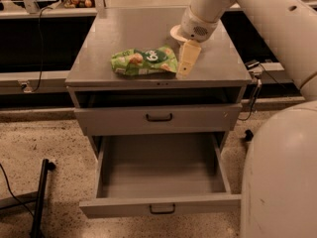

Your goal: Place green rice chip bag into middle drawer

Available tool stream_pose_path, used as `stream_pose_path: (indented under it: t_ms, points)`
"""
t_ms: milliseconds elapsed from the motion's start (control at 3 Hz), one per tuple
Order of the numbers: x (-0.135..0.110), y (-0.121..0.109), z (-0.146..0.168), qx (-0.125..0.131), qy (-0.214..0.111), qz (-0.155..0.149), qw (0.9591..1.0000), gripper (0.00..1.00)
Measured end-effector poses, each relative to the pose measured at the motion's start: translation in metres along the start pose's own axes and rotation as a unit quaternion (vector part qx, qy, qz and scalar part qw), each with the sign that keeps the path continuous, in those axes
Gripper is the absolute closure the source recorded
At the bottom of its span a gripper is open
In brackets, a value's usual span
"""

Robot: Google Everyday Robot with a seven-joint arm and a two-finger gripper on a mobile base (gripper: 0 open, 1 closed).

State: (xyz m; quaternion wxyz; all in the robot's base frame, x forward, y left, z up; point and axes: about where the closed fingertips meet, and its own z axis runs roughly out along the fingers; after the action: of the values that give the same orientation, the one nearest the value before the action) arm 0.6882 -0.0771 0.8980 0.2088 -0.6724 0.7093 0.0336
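Green rice chip bag [144,62] lies flat on worktop [148,29], nobody holding it. Gripper [184,72] just beside bag's right end, fingers open, empty. We worry: might push bag away, or bump cream bowl [174,32]. Middle drawer [163,175] open below.

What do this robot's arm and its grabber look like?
The arm is thick, smooth white tubing with rounded joints. Its wrist has a small dotted vent patch. The gripper, above the cabinet top beside the bag, is a pale cream, tapered piece. No cables show on it.
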Motion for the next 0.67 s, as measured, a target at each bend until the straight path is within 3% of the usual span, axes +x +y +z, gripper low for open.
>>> stream_pose_path:
  t_ms: [333, 667]
  points:
    - [-0.001, 0.000, 0.001, -0.001, 0.000, 0.000, 1.0000, 0.00]
    - [-0.025, -0.017, 0.020, -0.001, -0.004, -0.021, 0.9998, 0.00]
